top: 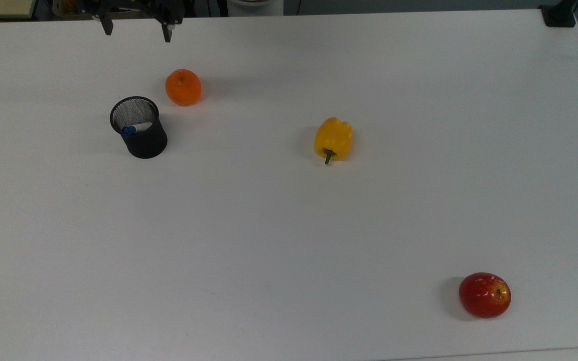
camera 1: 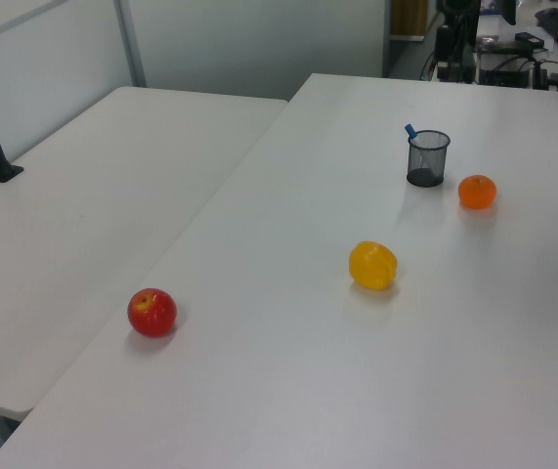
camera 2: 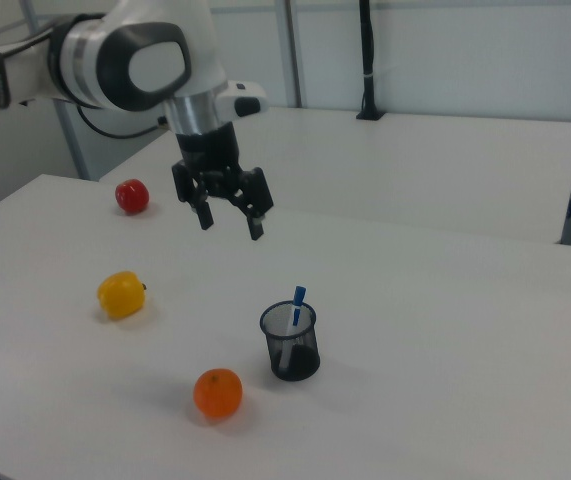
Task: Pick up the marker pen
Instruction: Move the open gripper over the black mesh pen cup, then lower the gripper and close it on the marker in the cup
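White table (top: 289,240): black mesh pen cup (top: 141,131), upright, holding the marker pen (top: 133,129), which leans inside with its blue end above the rim. Orange (top: 183,87) near the cup. Yellow bell pepper (top: 333,139) on its side, mid-table, green stem showing. Red apple (top: 484,295) well apart, at the top view's lower right. Gripper (camera 2: 230,221): fingers spread wide, empty, hanging above the table, apart from the cup.
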